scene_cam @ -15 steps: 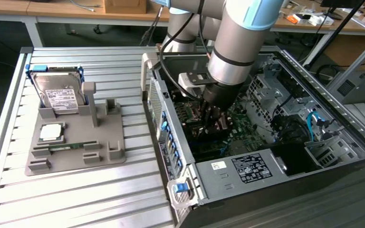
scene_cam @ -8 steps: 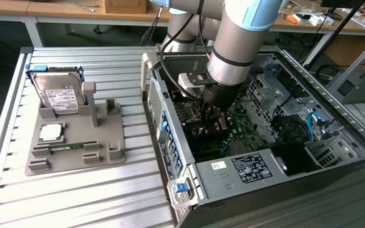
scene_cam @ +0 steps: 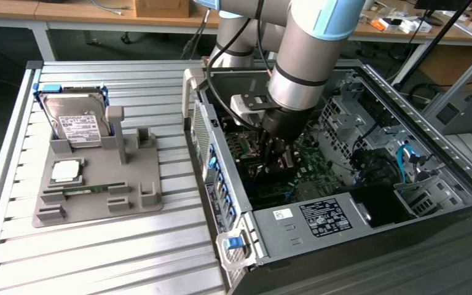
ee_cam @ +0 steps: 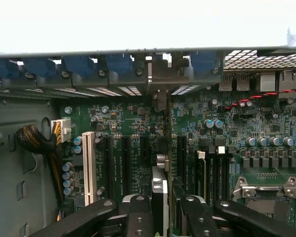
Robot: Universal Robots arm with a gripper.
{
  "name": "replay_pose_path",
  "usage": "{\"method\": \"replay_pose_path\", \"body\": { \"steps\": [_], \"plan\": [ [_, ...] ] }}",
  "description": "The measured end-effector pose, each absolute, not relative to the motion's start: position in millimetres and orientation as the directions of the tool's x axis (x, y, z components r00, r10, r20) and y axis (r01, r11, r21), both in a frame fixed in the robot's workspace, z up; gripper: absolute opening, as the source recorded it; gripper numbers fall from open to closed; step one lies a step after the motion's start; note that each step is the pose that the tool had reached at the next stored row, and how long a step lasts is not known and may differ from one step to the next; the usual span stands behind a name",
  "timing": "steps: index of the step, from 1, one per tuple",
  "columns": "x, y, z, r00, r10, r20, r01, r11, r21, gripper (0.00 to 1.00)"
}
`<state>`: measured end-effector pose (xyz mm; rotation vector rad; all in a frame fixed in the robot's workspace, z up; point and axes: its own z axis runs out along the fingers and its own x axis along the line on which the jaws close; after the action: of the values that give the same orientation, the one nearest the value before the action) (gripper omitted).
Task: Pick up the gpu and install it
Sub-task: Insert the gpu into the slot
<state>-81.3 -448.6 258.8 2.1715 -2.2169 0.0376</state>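
Observation:
The gpu [ee_cam: 159, 190] shows edge-on in the wrist view as a thin card between my two black fingers [ee_cam: 138, 215]. Its metal bracket end reaches toward the case's rear slot openings [ee_cam: 155, 79]. My gripper [ee_cam: 163, 217] is shut on the card and holds it upright over the black expansion slots of the green motherboard [ee_cam: 133, 123]. In the exterior view my gripper [scene_cam: 275, 158] is down inside the open computer case [scene_cam: 219, 203], close above the motherboard [scene_cam: 314, 157]. Whether the card's edge touches a slot I cannot tell.
A white slot [ee_cam: 89, 165] and a cable bundle [ee_cam: 37, 143] lie beside the black slots. Memory slots and the CPU socket [ee_cam: 266, 190] lie on the other side. On the slatted table, a grey fixture [scene_cam: 96, 203] holds a hard drive [scene_cam: 76, 120], a chip [scene_cam: 66, 172] and a memory stick [scene_cam: 88, 189].

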Motion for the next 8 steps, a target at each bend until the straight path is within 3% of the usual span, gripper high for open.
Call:
{"method": "replay_pose_path", "body": {
  "steps": [2,5,8],
  "plan": [
    [-81.3,-448.5,258.6,-0.021,-0.999,0.044,-1.0,0.021,0.009,0.27],
    [-81.3,-448.6,258.7,-0.02,-0.999,0.044,-1.0,0.021,0.009,0.4],
    [-81.3,-448.6,265.1,-0.02,-0.999,0.044,-1.0,0.021,0.008,0.4]
  ]
}}
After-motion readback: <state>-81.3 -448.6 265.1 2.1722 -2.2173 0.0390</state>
